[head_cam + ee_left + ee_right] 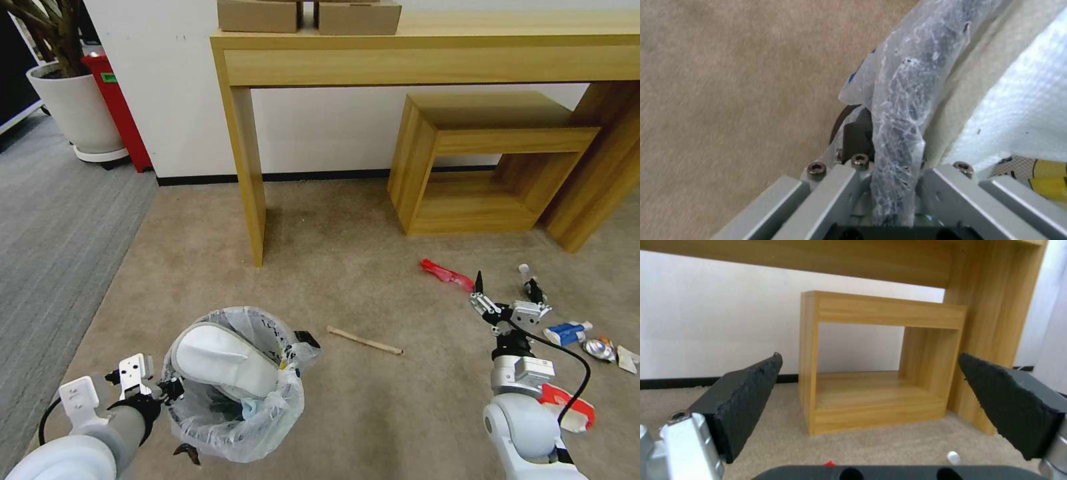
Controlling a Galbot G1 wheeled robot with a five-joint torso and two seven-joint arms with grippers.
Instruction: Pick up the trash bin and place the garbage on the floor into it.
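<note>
Left gripper (175, 393) clamping trash bin (233, 427) rim

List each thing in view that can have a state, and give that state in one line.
Small round bag-lined trash bin: upright, rim clamped by left pincer.
White fabric slipper: inside the bin.
Right pincer: open, empty, above the carpet.
Thin wooden stick: lying on the carpet.
Red plastic wrapper: lying on the carpet.

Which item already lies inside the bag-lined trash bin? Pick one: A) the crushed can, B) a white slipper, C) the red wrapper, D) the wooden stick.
B: a white slipper sits in the trash bin, while the wooden stick, red wrapper and crushed can lie on the carpet.
</note>
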